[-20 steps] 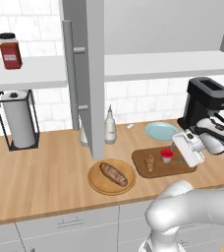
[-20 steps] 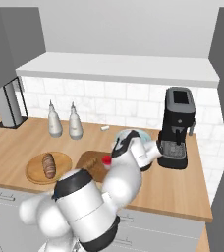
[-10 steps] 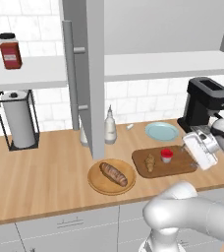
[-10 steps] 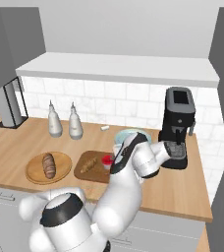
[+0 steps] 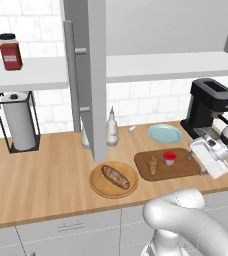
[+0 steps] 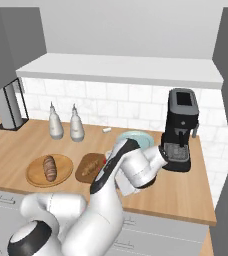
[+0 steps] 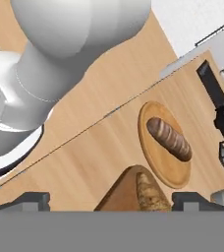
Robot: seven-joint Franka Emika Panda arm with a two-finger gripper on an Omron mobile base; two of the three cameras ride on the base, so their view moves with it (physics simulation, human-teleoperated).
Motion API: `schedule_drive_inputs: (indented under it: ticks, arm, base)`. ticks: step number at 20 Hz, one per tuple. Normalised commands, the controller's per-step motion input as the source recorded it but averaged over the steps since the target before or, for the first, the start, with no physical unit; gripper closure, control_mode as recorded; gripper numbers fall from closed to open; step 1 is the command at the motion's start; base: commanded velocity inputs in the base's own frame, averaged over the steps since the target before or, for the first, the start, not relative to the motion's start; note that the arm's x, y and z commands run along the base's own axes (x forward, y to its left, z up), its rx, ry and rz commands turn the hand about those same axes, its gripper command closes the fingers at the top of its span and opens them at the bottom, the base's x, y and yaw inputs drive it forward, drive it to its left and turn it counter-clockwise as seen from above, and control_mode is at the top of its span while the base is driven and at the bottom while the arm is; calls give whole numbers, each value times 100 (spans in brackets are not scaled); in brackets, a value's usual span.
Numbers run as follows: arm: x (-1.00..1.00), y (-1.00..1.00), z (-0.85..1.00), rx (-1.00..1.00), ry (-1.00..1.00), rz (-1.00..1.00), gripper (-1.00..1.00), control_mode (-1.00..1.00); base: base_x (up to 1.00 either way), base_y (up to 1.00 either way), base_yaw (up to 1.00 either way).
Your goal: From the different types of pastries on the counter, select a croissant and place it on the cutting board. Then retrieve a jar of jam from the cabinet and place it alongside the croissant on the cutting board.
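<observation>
Long light-wood counter (image 5: 46, 175) under the open grey-doored cabinet (image 5: 88, 75); on it the dark cutting board (image 5: 178, 170) carries the croissant (image 5: 152, 164) and, just beside it, the red-topped jar of jam (image 5: 169, 157) — both upright on the board. The baguette-like loaf (image 5: 115, 177) lies on the round wooden plate (image 5: 98, 186) left of the board. Gripper (image 5: 202, 160) hangs off the board's right end, jaws spread wide, holding nothing.

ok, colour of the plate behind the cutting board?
Light blue plate, behind the dark brown cutting board; clearest in the left base view.
</observation>
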Motion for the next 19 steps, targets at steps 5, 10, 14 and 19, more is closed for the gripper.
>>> schedule_drive_inputs:
  ticks: [5, 10, 14, 19]
  arm:
    - [-79, 16, 57, -3, -9, 0, -100, -100]
    - [-34, 46, 74, -10, -4, 0, -100, -100]
    - [0, 50, 76, -12, -2, 0, -100, -100]
    - [3, 52, 70, -11, 0, 0, -100, -100]
  base:
    - [0, 0, 0]
    - [0, 0, 0]
    - [0, 0, 0]
    - [0, 0, 0]
